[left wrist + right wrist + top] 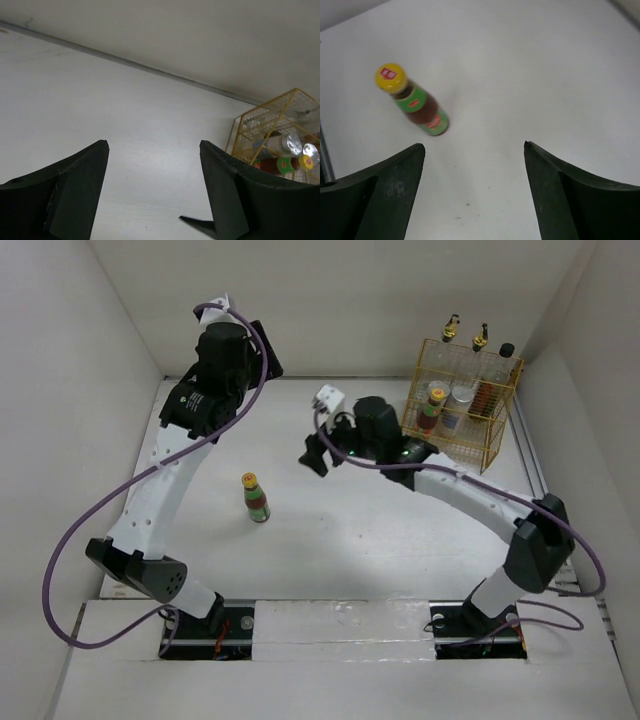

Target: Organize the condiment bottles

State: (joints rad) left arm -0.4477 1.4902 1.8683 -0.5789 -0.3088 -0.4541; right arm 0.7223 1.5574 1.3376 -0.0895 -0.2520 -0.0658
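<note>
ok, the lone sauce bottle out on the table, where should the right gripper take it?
Across the round body at the green label, below the yellow cap. The sauce bottle stands upright with nothing near it, so a level approach from the side should work. The right gripper is open and faces it.

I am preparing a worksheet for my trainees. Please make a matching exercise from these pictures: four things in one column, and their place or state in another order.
A. lone sauce bottle
B. wire basket
C. right gripper
D. gold-pourer bottles

1. open, holding nothing
2. far right corner of the table
3. inside the basket
4. upright, alone in the open

Pairs: A-4, B-2, C-1, D-3
</note>
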